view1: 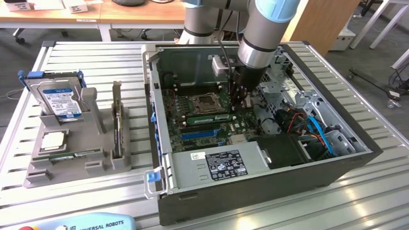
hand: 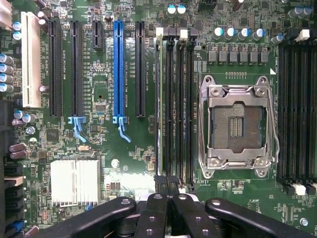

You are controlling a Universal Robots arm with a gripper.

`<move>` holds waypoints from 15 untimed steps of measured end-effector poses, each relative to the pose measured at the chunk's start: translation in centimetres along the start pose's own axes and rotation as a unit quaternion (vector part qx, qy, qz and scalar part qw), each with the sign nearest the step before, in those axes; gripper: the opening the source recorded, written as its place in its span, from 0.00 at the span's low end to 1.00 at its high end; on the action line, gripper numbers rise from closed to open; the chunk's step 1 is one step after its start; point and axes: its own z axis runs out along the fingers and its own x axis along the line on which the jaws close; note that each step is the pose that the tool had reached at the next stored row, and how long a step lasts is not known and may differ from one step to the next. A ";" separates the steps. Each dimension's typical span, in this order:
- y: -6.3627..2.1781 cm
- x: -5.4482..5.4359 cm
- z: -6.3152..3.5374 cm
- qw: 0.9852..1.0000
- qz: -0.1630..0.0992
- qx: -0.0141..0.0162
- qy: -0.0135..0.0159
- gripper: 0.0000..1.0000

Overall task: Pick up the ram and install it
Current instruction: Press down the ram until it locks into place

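Observation:
The ram (view1: 208,118), a thin green stick, sits in a memory slot beside the empty processor socket (view1: 206,102) on the motherboard. In the wrist view it shows edge-on as a narrow green line (hand: 159,104) in the outermost of the black slots. My gripper (view1: 242,101) hangs low inside the open computer case, by one end of the ram. Its black fingers (hand: 154,215) are pressed together, and the gripper (hand: 168,192) is shut over one end of the slots, with nothing seen between the fingers.
The case walls (view1: 153,110) ring the motherboard, with a power supply (view1: 217,165) and blue cables (view1: 319,132) inside. A grey holder (view1: 76,167) at the exterior view's left carries a hard drive (view1: 61,98), a silver processor (view1: 52,140), an upright card (view1: 117,122) and another green stick (view1: 73,155).

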 end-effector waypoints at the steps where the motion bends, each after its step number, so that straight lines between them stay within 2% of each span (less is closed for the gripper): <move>1: 0.00 0.0 0.01 1.000 0.000 0.000 0.000 0.10; 15: -0.01 0.0 0.30 1.000 0.000 0.000 0.000 0.10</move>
